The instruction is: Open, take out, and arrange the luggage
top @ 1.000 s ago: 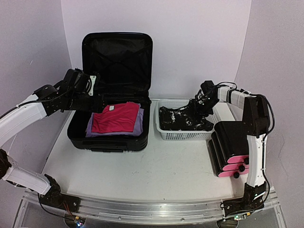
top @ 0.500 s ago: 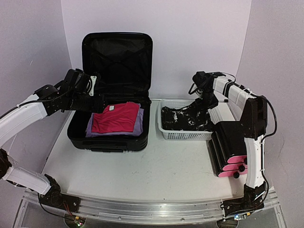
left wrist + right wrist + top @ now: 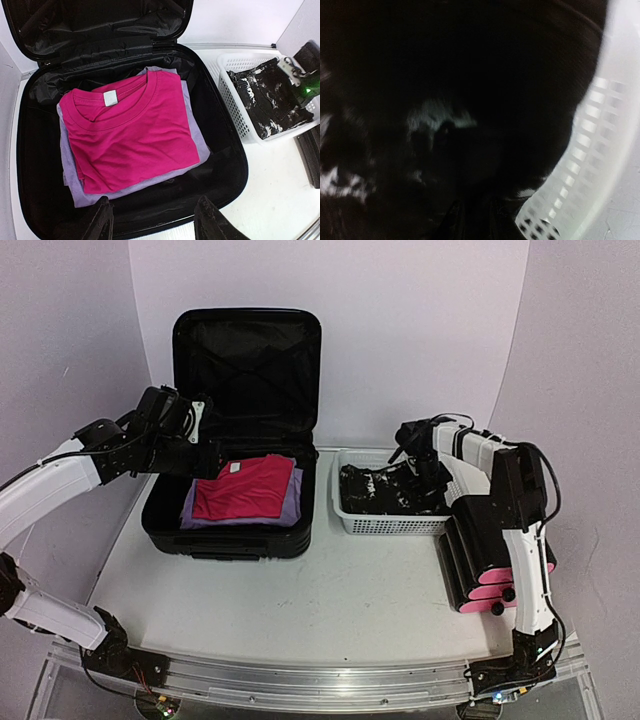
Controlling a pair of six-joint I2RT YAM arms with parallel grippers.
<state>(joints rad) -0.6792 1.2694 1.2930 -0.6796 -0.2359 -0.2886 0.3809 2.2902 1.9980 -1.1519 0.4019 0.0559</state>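
Left gripper (image 3: 156, 220): fingers (image 3: 102, 222) stand apart, nothing between them. It hovers above the near left part of the luggage (image 3: 230, 540), camera looking down into the shell.
- Left arm: white forearm sweeps in from the far left edge of the overhead view, bends at the elbow and levels out, with the wrist pointing right over the suitcase's left wall.

Right gripper (image 3: 422, 476): tipped down into the white mesh basket (image 3: 385, 523), on or in the black-and-white garment (image 3: 372, 490). Its wrist view is dark and blurred (only basket wall and dark cloth read), so I cannot tell whether the jaws are apart or together, or whether they grip the cloth.
- Right arm: rises from its base at the near right, passes in front of the black box with pink drawer fronts (image 3: 490, 550), folds at the elbow, then reaches left and down to the basket.

Luggage: open on the left-centre of the table (image 3: 330, 590), lid upright at the back wall. Inside lies a folded pink T-shirt (image 3: 245, 487) on top of a lilac garment (image 3: 291, 502). The basket sits just right of it, a narrow gap between them.
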